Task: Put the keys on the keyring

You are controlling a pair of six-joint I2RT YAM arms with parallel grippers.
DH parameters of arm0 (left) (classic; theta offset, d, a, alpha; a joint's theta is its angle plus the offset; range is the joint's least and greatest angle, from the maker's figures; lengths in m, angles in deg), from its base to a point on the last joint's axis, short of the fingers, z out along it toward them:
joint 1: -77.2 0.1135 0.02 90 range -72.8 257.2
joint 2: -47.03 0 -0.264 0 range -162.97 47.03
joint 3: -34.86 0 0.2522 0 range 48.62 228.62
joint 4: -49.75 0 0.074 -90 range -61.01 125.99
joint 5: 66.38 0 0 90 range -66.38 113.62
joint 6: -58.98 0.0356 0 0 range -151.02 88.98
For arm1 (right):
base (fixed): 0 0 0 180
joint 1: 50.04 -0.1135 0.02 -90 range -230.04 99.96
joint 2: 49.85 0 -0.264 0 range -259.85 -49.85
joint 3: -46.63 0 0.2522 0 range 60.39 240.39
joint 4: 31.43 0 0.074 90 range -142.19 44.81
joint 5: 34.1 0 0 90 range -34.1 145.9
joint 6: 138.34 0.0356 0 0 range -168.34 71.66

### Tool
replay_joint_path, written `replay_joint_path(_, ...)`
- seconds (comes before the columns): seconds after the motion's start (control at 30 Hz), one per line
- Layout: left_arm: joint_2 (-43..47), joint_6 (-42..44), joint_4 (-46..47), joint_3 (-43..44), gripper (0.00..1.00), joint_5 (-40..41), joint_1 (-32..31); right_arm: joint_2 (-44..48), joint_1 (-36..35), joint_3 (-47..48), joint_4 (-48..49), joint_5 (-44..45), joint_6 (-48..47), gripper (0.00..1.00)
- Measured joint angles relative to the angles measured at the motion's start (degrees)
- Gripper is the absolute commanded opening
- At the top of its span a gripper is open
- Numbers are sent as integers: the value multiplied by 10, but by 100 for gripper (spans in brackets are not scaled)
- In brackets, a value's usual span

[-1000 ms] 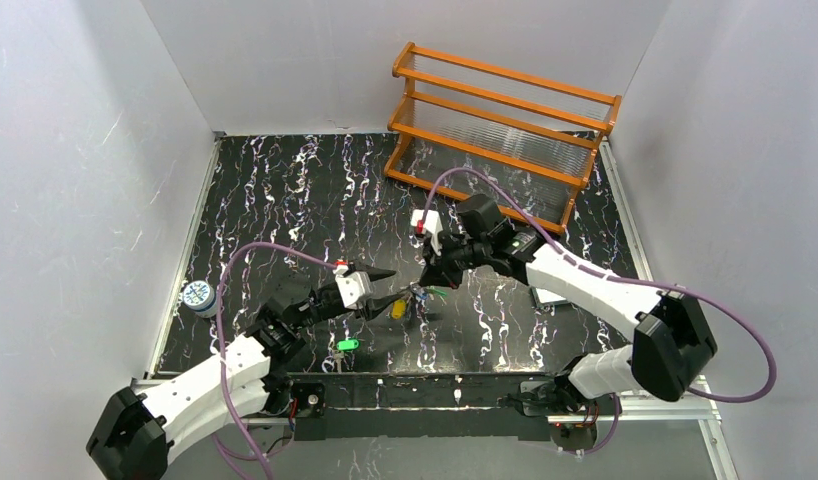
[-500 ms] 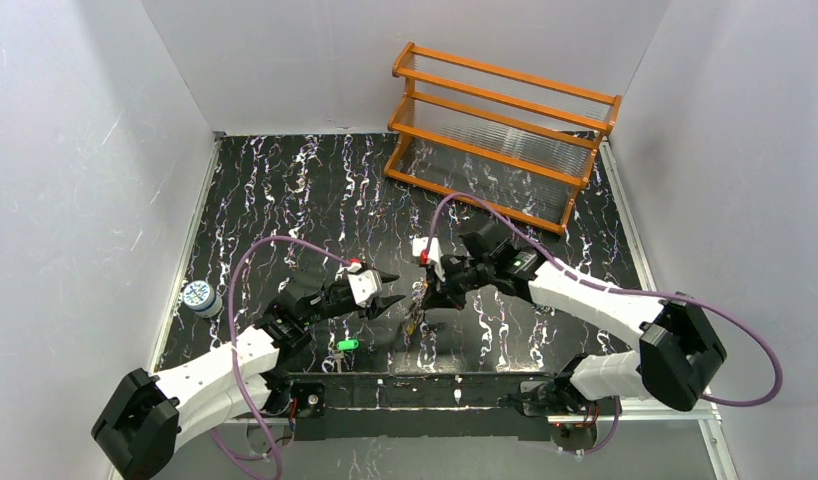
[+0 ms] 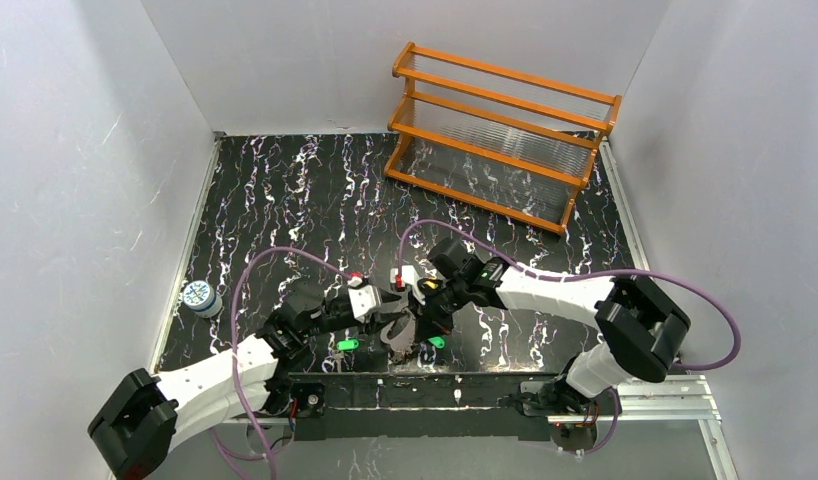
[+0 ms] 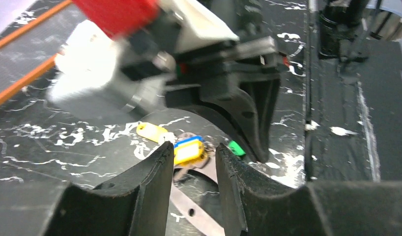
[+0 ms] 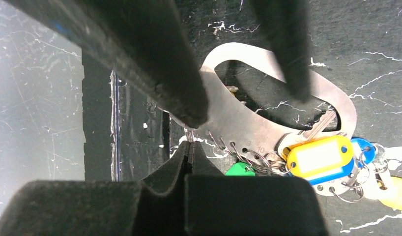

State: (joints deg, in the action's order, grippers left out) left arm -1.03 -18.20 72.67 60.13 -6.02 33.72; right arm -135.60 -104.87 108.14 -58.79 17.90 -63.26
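Though blank-labelled — keys (image 5: 317,158) on keyring (image 5: 238,123)

No word or brand can be read anywhere in these views. The yellow key (image 5: 317,157) has a white label window on its head, and the window is blank. The keyring (image 5: 238,120) shows a tiny stamped mark beside its row of small holes, and it reads "10". The can (image 3: 197,295) near the left edge of the table has a blue-and-white print on its top, too small in the top view to tell whether it holds any lettering.
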Motion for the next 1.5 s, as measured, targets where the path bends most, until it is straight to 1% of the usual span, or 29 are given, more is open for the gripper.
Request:
replay_joint_path(0.17,-3,-4,4,-18,38,3,-48,26,0,-14,14,-5,11,1)
replay_joint_path(0.33,-30,-3,10,-18,35,2,-86,45,0,-19,18,-9,10,1)
replay_joint_path(0.43,-43,-3,10,-18,29,7,-96,50,0,-19,18,-9,9,1)
replay_joint_path(0.53,-45,-1,10,-19,25,17,-101,56,0,-19,18,-9,7,1)
replay_joint_path(0.8,-60,2,18,-26,25,21,-104,69,1,-23,17,-9,-3,1)
replay_joint_path(0.93,-81,5,28,-25,21,20,-107,69,0,-23,13,-8,-5,1)
replay_joint_path(1.0,-89,7,31,-24,17,20,-109,69,0,-23,10,-8,-6,1)
replay_joint_path(1.13,-105,11,34,-18,0,17,-113,69,1,-23,4,-7,-11,1)
replay_joint_path(1.27,-111,13,32,-14,0,16,-115,69,2,-23,1,-3,-16,2)
replay_joint_path(1.3,-111,13,31,-14,0,17,-115,69,2,-23,1,-2,-16,9)
replay_joint_path(1.33,-111,12,31,-14,0,19,-115,70,2,-23,1,2,-16,20)
replay_joint_path(1.43,-101,6,27,-14,0,31,-115,79,1,-23,5,23,-9,47)
replay_joint_path(1.5,-82,-4,26,-17,0,49,-115,105,0,-27,20,54,4,61)
